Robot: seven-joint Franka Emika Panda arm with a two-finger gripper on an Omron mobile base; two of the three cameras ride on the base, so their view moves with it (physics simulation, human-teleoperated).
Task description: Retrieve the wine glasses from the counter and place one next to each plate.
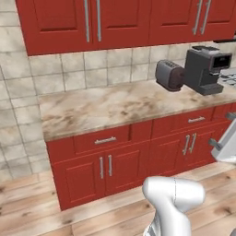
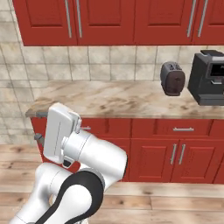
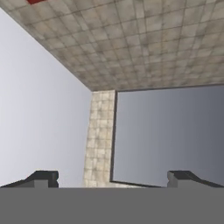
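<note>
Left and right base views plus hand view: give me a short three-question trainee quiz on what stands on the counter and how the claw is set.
1. True or false: the toaster stands left of the coffee machine on the counter.
2. Multiple choice: in the hand view, the claw is A) shut on a glass, B) open with nothing between its tips, C) shut on a plate.
3. Fill in: the cabinets under the counter are coloured ____.

Key: 1 true; 2 B; 3 red.
</note>
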